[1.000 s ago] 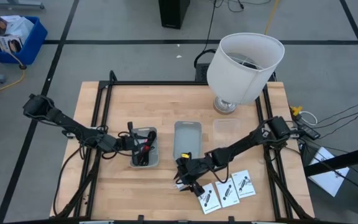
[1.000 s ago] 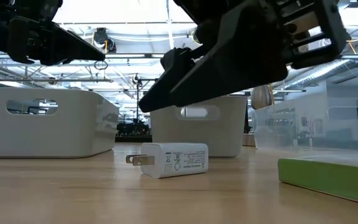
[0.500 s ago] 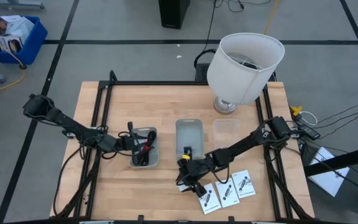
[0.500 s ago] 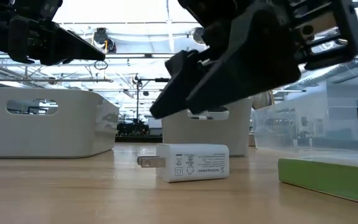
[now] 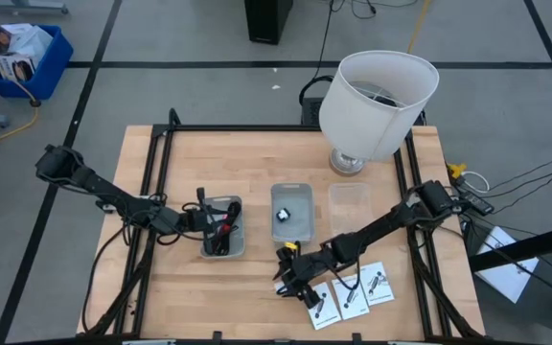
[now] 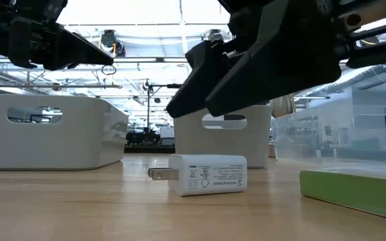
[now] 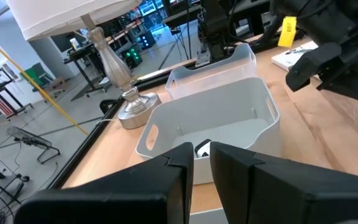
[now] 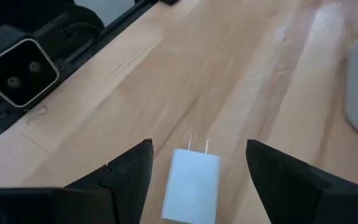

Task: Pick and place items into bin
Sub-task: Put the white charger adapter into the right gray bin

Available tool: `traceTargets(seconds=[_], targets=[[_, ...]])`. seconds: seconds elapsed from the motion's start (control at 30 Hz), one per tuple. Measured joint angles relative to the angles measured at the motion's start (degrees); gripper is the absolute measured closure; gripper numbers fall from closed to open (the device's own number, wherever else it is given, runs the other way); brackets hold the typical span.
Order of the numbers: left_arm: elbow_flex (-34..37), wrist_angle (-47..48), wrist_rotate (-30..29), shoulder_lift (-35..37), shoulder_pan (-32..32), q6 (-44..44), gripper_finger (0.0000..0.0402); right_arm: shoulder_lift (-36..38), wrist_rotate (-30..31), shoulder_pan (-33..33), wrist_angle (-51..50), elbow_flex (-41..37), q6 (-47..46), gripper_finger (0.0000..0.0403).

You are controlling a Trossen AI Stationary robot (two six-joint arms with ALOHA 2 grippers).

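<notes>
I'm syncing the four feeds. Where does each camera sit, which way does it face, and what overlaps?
High view: overhead, straight down; both arms, the middle bin.
Low view: table height, level; white charger block under the right gripper.
Left wrist view: past the left gripper toward the middle bin.
Right wrist view: down between the open right gripper onto the white charger block.
Shared: low and right wrist views show the block.

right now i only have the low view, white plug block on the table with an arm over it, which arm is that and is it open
observer: It is the right gripper. Its wrist view shows the fingers open, one on either side of the white block.
operator: anything in the middle bin
observer: Yes, the high view shows a small black block lying in the middle bin.
operator: where's the left arm
observer: The left gripper is at the left bin, which holds the cables.
</notes>
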State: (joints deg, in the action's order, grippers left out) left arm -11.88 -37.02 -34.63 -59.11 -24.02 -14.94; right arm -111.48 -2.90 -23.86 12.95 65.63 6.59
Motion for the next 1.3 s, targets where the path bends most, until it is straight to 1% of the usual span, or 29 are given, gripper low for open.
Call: traceTargets(seconds=[0.1, 0.17, 0.47, 0.77, 0.93, 1.0, 1.2, 1.3], targets=[[0.0, 0.0, 0.0, 0.0, 0.0, 0.0, 0.0339, 0.0, 0.4, -0.4, 0.0, 0.0, -0.1, 0.0154], [0.0, 0.0, 0.0, 0.0, 0.0, 0.1, 0.0339, 0.0, 1.7, -0.7, 0.1, 0.0, -0.8, 0.0154], [0.0, 0.0, 0.0, 0.0, 0.0, 0.2, 0.0339, -3.7, 1.6, -0.7, 0.6, 0.0, -2.9, 0.0154], [0.0, 0.0, 0.0, 0.0, 0.0, 0.0, 0.0339, -3.7, 1.4, -0.7, -0.1, 0.0, -2.9, 0.0157], [0.0, 0.0, 0.0, 0.0, 0.0, 0.1, 0.0339, -5.0, 1.2, -0.7, -1.3, 0.0, -4.5, 0.0182], [0.0, 0.0, 0.0, 0.0, 0.0, 0.1, 0.0339, -5.6, 0.1, -0.7, 0.1, 0.1, -4.5, 0.0197], [0.0, 0.5, -0.4, 0.0, 0.0, 0.0, 0.0339, -6.2, -0.5, -0.6, 0.6, 0.1, -4.3, 0.0255], [0.0, 0.5, -0.5, 0.0, 0.0, 0.1, 0.0339, -5.9, -2.2, -0.6, 0.1, 0.6, -3.9, 0.0259]])
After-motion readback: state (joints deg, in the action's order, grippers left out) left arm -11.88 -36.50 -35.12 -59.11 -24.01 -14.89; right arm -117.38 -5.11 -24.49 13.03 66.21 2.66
